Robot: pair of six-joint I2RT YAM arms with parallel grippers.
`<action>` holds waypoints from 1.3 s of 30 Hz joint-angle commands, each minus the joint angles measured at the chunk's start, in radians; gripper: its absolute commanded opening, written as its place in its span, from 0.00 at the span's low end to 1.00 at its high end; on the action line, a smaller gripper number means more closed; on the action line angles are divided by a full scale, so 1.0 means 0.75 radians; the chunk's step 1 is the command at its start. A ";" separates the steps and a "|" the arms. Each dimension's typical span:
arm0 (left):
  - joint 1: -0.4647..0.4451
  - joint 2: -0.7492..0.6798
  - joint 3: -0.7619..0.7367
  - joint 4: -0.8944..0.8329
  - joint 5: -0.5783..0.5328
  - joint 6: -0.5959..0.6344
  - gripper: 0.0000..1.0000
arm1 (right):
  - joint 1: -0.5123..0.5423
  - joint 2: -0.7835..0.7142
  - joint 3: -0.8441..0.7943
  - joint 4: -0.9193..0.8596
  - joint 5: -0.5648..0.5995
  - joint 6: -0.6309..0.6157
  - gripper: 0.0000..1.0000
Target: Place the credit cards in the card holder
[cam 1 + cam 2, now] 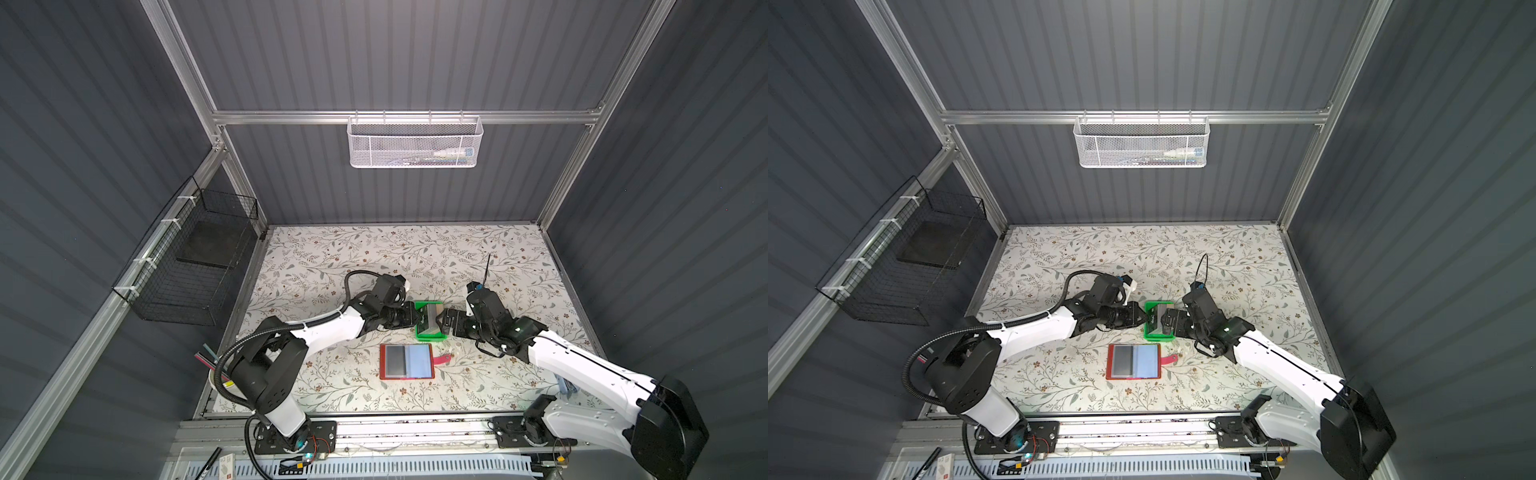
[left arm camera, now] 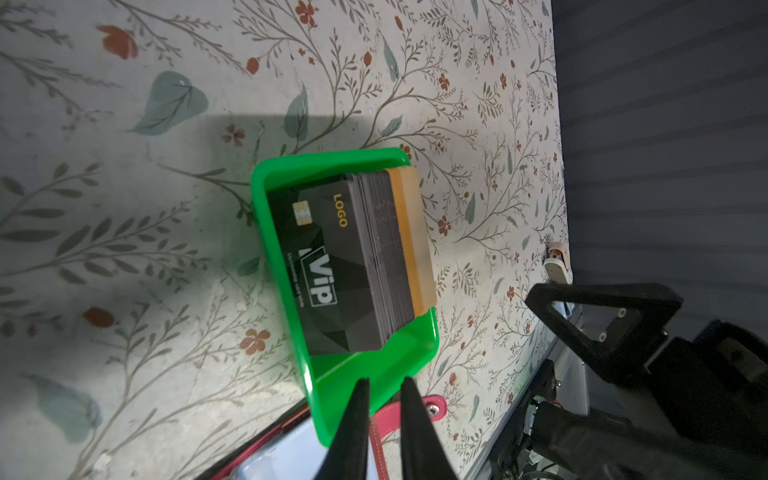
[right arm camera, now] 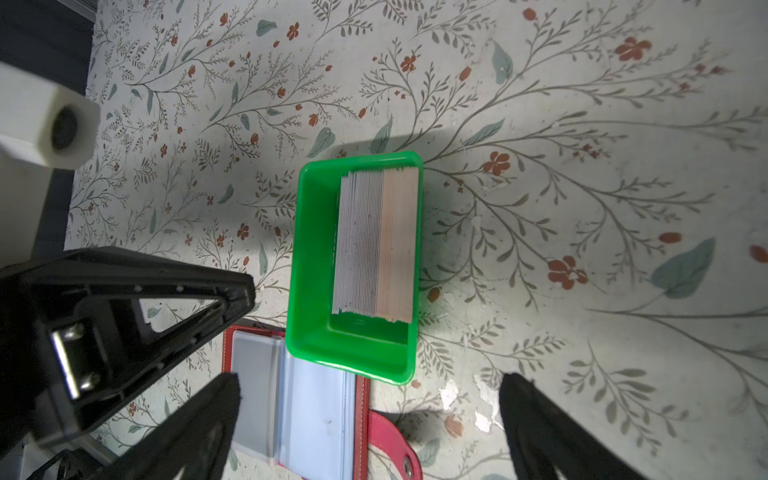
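Observation:
The credit cards [image 2: 332, 266] stand on edge as a thick stack in a small green tray [image 2: 365, 370], a black "Vip" card facing out. In the right wrist view the credit cards [image 3: 376, 245] show grey and tan edges. The red card holder [image 1: 406, 360] lies open in front of the tray [image 1: 430, 337], clear sleeves up, its snap tab [image 1: 442, 358] pointing right. My left gripper [image 2: 385, 381] hovers at the tray's left side, jaws a narrow gap apart with nothing between them. My right gripper [image 3: 372, 384] stands wide open at the tray's right side, empty.
A white mesh basket [image 1: 415, 143] hangs on the back rail. A black wire basket [image 1: 195, 262] hangs on the left wall. The two grippers face each other across the tray [image 1: 1158, 338], close together. The floral table mat [image 1: 332, 253] ends at metal rails.

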 commanded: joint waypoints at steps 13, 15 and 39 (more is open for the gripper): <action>0.004 0.181 0.225 -0.097 0.086 0.104 0.17 | -0.088 0.135 0.108 -0.082 -0.030 0.033 0.98; 0.005 0.210 0.257 -0.109 0.086 0.108 0.16 | -0.100 0.165 0.114 -0.070 -0.055 0.029 0.97; 0.006 0.246 0.282 -0.249 -0.110 0.123 0.09 | -0.120 0.408 0.136 0.092 -0.267 -0.042 0.86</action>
